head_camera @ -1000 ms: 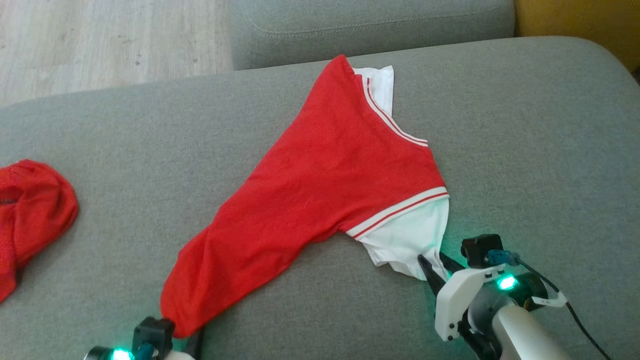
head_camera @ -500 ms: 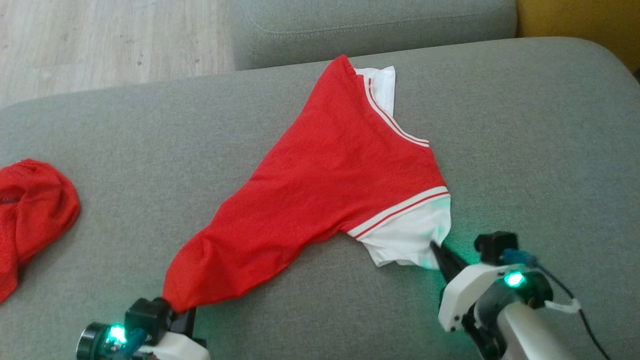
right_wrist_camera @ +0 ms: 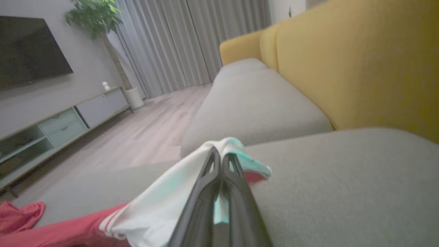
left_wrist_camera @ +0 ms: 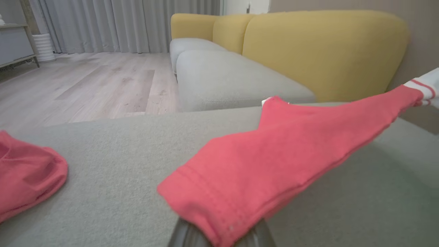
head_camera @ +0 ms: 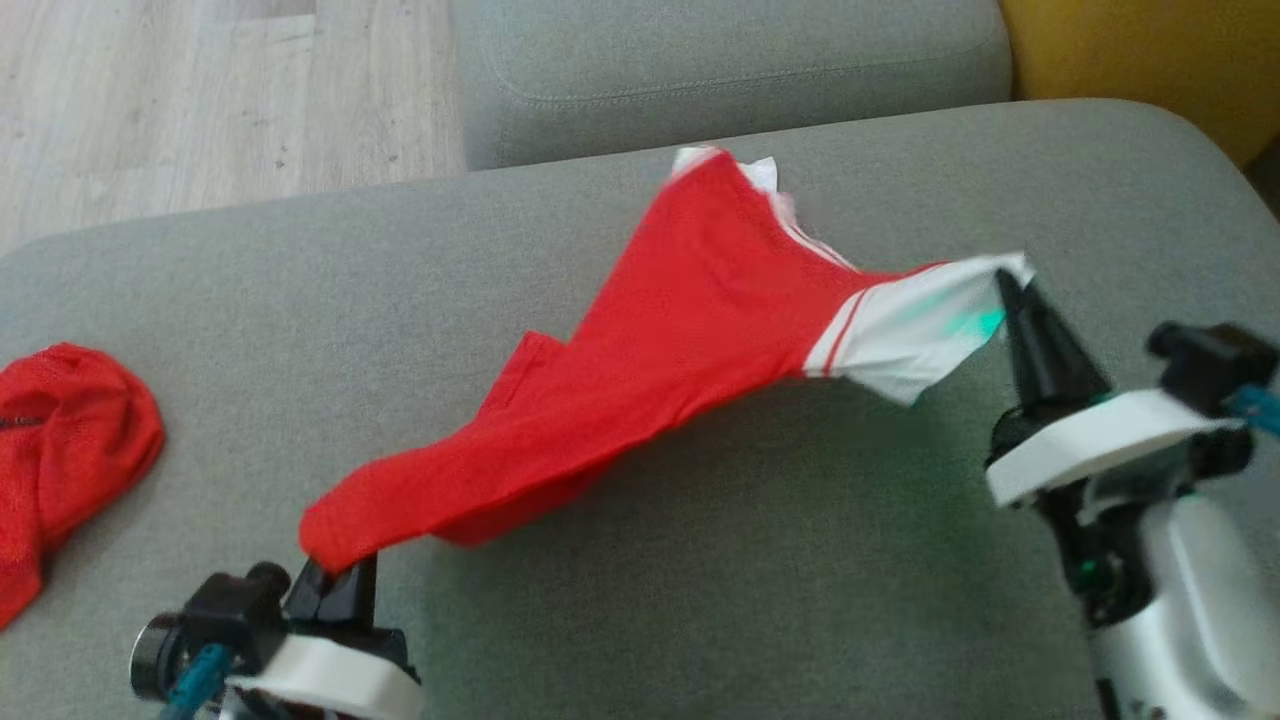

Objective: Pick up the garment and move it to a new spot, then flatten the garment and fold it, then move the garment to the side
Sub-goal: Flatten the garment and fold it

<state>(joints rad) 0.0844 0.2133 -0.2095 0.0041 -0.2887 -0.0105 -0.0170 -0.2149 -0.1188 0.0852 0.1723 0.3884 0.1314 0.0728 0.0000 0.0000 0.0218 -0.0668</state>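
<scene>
The garment [head_camera: 690, 340] is strung taut over the grey sofa cushion [head_camera: 700, 580], red hem corner pinched tight in the left gripper [head_camera: 340, 572], white sleeve clamped in the right gripper [head_camera: 1008, 285], small red cloth lump [head_camera: 70, 440] far left.

**Soft daylight, smeared by motion**

Even, diffuse daylight. In the head view the garment [head_camera: 690, 330] and right gripper [head_camera: 1008, 285] smear with motion, and a green glow tints the white sleeve. A soft shadow lies beneath the cloth on the sofa cushion [head_camera: 760, 560]. The left wrist view blurs the near fingers [left_wrist_camera: 184, 236].
</scene>
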